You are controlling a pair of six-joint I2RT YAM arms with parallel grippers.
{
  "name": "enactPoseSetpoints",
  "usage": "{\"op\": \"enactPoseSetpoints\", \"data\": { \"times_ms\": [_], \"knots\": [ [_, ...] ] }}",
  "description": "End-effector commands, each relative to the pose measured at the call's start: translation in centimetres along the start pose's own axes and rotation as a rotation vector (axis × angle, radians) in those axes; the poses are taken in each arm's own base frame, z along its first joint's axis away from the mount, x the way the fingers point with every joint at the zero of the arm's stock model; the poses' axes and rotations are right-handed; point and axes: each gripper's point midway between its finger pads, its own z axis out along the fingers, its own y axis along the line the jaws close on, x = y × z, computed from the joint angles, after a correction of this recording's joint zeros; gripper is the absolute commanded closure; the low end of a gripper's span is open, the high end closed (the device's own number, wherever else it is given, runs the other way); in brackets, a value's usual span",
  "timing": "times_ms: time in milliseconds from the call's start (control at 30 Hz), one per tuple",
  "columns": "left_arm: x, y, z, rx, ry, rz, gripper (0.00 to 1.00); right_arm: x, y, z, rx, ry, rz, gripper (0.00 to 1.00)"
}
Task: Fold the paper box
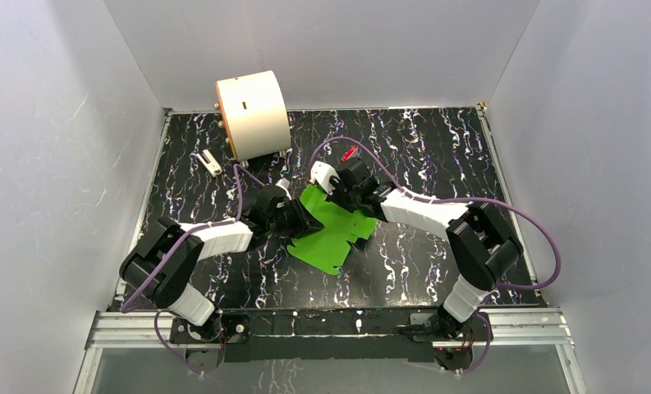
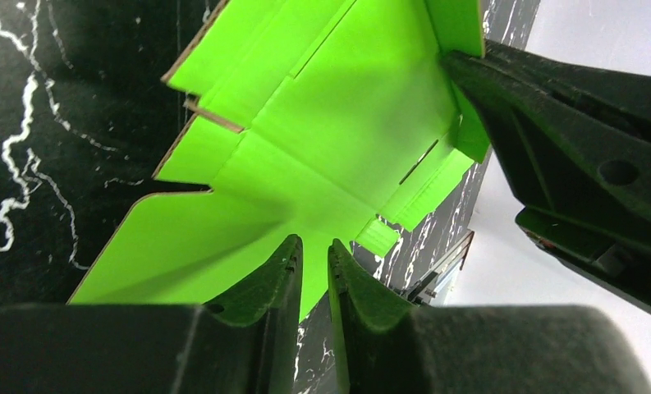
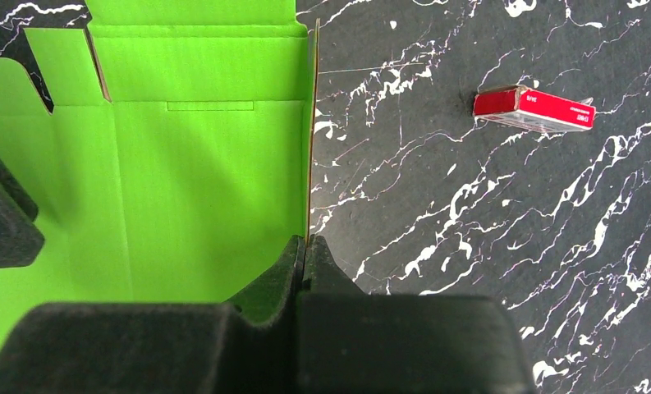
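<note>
Quick status from my end. There's one paper box (image 1: 332, 234) on the table (image 1: 437, 148). Right now it's a flat, creased green sheet with flaps, pretty much dead centre of the overhead frame, between the two arms. Most of it lies on the black marbled top, and one flap on its upper side stands up.

Only one of the two grippers is on it. The right gripper (image 3: 307, 244) is clamped tight on the edge of that upright flap. In its wrist view the card runs edge-on straight down into the fingertips with no gap showing. The left wrist view shows the same pinch in the upper right of its frame.

The left gripper (image 2: 314, 254) is at the bottom middle of its own view. The sheet lies beyond the narrow gap between its two fingers (image 2: 282, 275). The jaws are nearly together, but the pads aren't holding the card.

Other stuff, counted:
- One cream cylinder (image 1: 254, 115), upper left of the overhead view.
- One small white and black object (image 1: 210, 162) just beside the cylinder, to its lower left. It's too small for me to say what it is.
- One red block (image 1: 349, 153) a bit above centre, near the right gripper. In the right wrist view it's in the upper right, on bare table, apart from the green card.
</note>
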Motion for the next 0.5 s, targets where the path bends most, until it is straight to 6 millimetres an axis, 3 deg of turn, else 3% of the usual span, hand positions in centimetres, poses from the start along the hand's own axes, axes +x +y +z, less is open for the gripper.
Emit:
{"op": "enactPoseSetpoints", "data": {
  "times_ms": [0, 267, 467],
  "knots": [
    [-1.4, -2.4, 0.6, 0.06, -0.048, 0.003, 0.85, -3.6, -1.8, -1.7, 0.059, -0.086, -0.013, 1.0],
    [-1.2, -1.0, 2.3, 0.016, -0.036, -0.003, 0.9, -4.6, -1.3, -2.3, 0.045, -0.11, -0.019, 1.0],
    [-1.0, 0.6, 3.2, -0.03, -0.036, -0.002, 0.91, -5.7, -1.2, -3.9, 0.034, -0.142, -0.015, 1.0]
  ]
}}
